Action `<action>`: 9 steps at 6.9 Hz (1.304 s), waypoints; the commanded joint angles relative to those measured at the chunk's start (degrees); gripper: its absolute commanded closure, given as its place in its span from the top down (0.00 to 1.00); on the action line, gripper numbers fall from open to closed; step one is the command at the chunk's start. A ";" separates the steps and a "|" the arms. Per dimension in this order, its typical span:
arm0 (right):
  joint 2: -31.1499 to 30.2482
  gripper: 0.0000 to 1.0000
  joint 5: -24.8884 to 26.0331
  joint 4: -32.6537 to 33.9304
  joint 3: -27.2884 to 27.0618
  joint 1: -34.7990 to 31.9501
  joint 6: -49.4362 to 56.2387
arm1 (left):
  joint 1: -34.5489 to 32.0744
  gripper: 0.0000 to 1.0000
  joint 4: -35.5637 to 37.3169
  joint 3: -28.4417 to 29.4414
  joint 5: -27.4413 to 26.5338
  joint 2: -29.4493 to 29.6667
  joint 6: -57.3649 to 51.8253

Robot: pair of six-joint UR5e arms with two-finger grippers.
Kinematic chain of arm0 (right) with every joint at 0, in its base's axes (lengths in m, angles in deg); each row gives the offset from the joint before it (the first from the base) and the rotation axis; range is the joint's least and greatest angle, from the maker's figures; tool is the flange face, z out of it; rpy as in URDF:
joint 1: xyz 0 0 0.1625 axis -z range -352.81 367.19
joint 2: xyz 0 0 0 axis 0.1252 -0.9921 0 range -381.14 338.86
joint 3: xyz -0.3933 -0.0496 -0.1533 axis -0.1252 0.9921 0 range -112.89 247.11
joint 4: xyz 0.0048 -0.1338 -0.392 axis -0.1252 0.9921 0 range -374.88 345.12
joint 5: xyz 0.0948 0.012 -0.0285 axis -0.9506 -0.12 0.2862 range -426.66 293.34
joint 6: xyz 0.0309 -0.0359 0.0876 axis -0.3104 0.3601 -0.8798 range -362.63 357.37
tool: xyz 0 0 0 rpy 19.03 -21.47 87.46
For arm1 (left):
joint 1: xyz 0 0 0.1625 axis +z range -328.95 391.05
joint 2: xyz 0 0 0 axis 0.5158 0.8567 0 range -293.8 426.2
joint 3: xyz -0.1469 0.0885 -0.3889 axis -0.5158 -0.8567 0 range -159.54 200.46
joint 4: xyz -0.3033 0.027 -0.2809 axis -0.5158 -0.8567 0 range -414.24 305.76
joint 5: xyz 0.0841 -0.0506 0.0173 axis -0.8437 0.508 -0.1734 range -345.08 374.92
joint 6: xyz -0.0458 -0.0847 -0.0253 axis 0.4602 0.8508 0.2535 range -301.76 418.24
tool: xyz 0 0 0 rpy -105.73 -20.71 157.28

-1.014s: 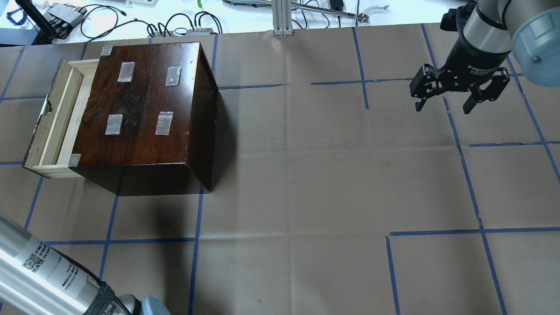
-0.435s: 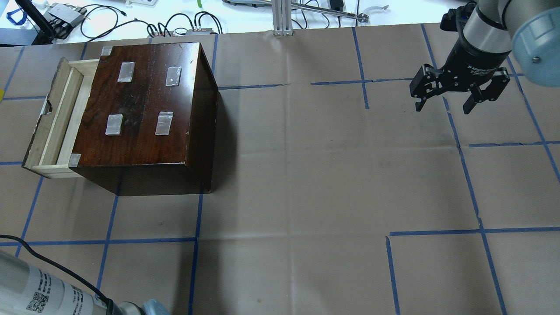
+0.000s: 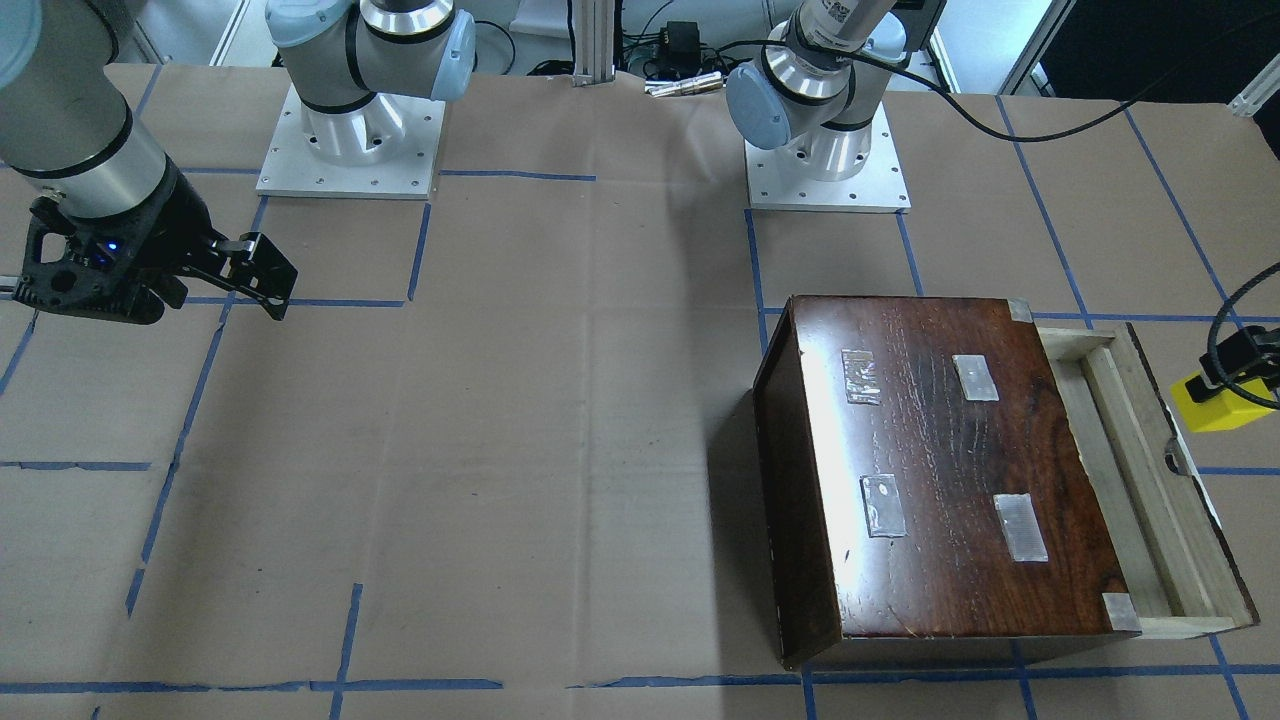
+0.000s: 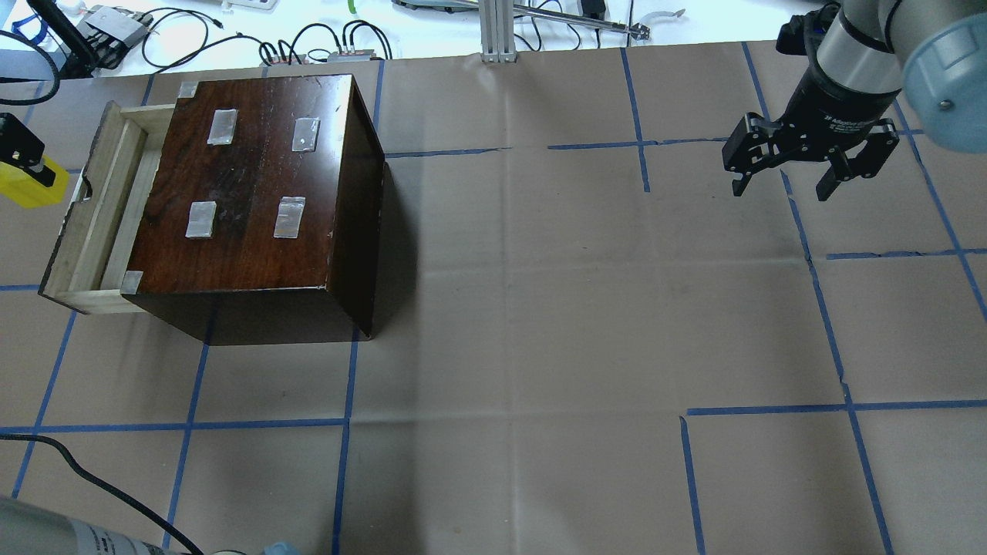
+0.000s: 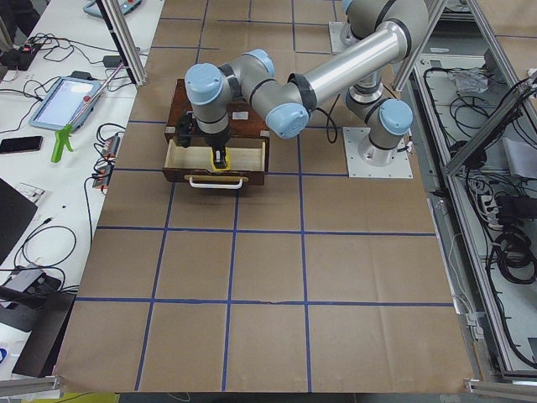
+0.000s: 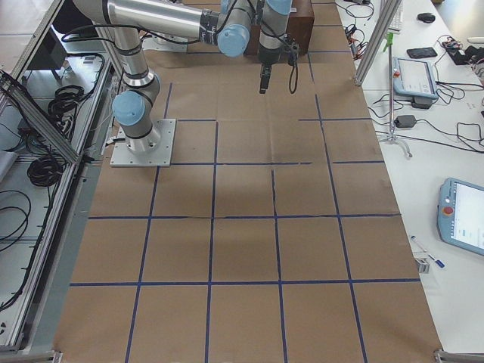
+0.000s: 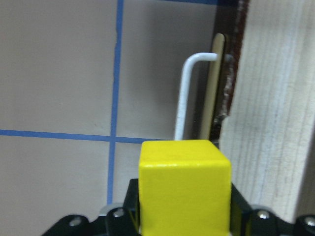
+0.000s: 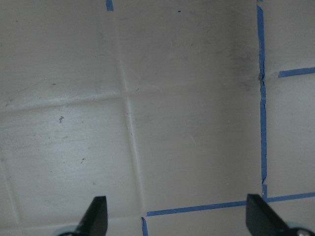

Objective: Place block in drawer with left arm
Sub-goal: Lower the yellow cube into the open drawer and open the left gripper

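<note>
Block [image 4: 27, 193] hangs clamped in the left gripper [image 4: 31, 171], just outside the drawer's dark front; the drawer [image 4: 96, 223] lies beside it toward the cabinet [image 4: 254, 193], its long axis crossing that line; the right gripper [image 4: 780, 193] hangs spread wide, well apart.

The drawer [image 4: 96, 223] juts from the cabinet [image 4: 247, 177] at the table's [image 4: 540, 347] left end, the block [image 4: 29, 191] in the left gripper [image 4: 31, 176] just beyond its front, the right gripper [image 4: 780, 193] well apart opposite.
</note>
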 commanded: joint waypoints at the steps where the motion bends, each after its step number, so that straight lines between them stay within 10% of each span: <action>1: 0.00 1.00 0.00 0.00 0.00 0.00 0.08 | -3.99 0.33 0.54 -5.22 0.03 -3.64 4.02; 9: 0.00 1.00 0.00 0.00 0.00 0.00 0.08 | -4.10 0.47 13.29 -15.35 -0.32 -2.25 3.51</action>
